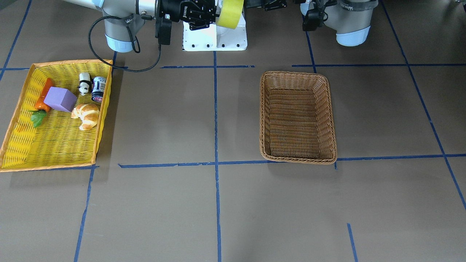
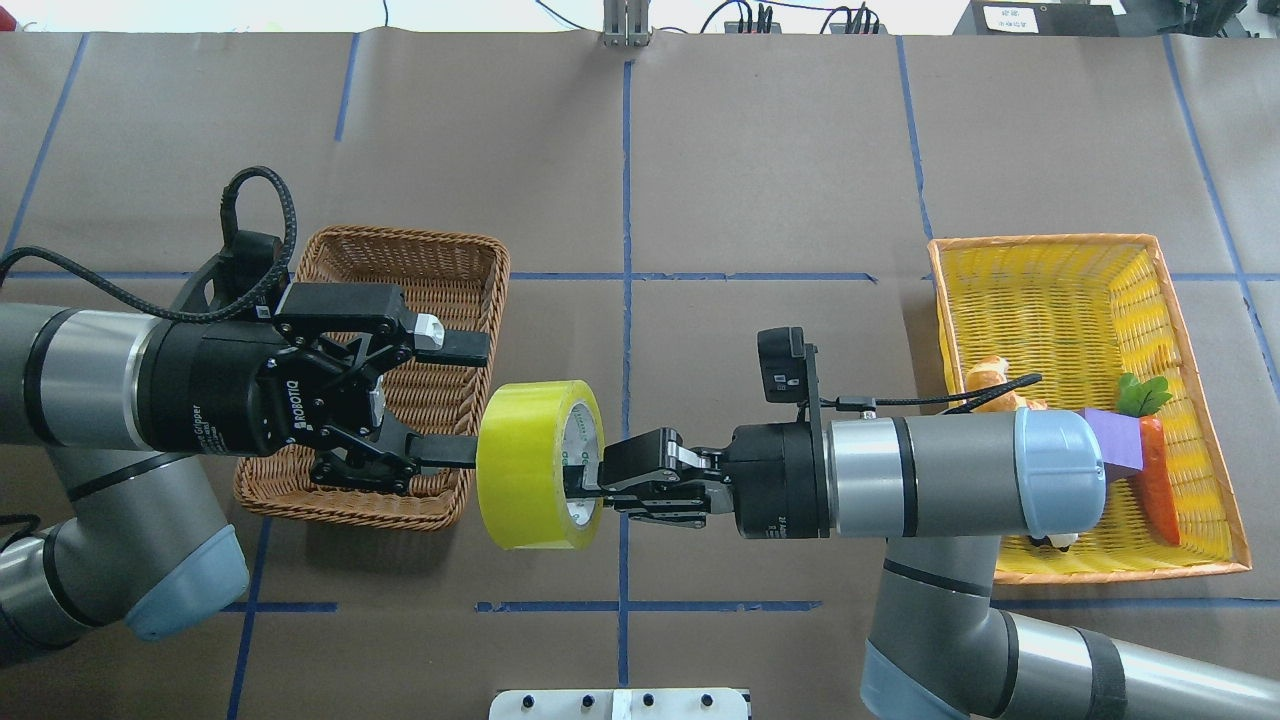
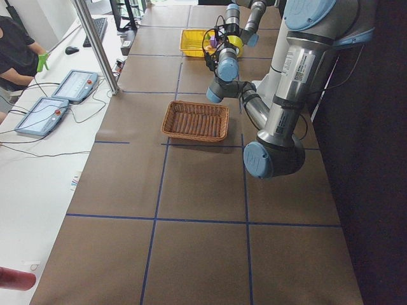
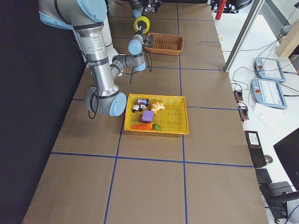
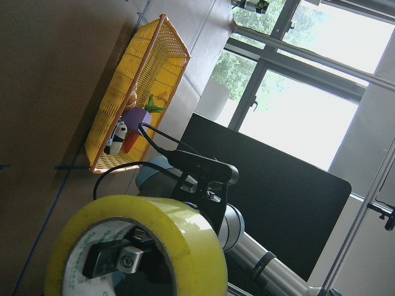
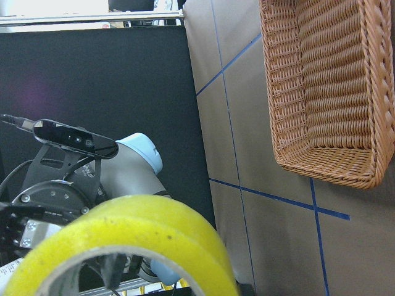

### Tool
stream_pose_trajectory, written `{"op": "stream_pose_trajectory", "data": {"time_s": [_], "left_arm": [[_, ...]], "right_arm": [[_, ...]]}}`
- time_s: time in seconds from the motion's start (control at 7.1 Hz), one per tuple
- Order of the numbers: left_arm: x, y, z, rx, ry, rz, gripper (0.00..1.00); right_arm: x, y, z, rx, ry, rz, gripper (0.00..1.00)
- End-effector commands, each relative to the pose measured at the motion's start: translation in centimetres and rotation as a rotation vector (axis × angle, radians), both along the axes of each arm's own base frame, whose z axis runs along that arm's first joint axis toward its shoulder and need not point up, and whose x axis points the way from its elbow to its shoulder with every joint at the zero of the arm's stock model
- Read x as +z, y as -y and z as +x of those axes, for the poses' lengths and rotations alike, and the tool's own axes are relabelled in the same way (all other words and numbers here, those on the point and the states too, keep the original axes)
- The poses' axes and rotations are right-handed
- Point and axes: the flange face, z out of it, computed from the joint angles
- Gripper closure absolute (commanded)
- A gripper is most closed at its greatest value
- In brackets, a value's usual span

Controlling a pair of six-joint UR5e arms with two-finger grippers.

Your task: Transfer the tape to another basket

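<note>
From the front, the tape [image 1: 230,12] hangs high by the robot's base, off the table; the brown basket [image 1: 297,154] sits well apart from it. From above, the right gripper [image 2: 590,488] pinches the tape's wall; the left gripper [image 2: 478,400] has its fingers wide apart, one right by the tape's outside; the yellow basket [image 2: 1050,245] sits far off.

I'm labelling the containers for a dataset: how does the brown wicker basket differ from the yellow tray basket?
The brown wicker basket is brown; the yellow tray basket is bright yellow with an orange rim. The brown one is empty; the yellow one holds a carrot, purple block, croissant, panda figure and can. The yellow one has the wider footprint. Both are rectangular, woven and sit on the table.
</note>
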Motion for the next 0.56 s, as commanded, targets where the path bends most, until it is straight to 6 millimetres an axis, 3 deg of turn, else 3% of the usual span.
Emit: {"op": "stream_pose_trajectory", "data": {"time_s": [0.0, 0.42], "left_arm": [[-0.13, -0.1, 0.23, 0.003, -0.003, -0.001, 0.0], [-0.22, -0.28, 0.23, 0.008, -0.005, 0.001, 0.0]], "right_arm": [[-0.93, -0.8, -0.62, -0.02, 0.012, 0.002, 0.97], [-1.8, -1.57, -1.45, -0.035, 0.019, 0.003, 0.97]]}}
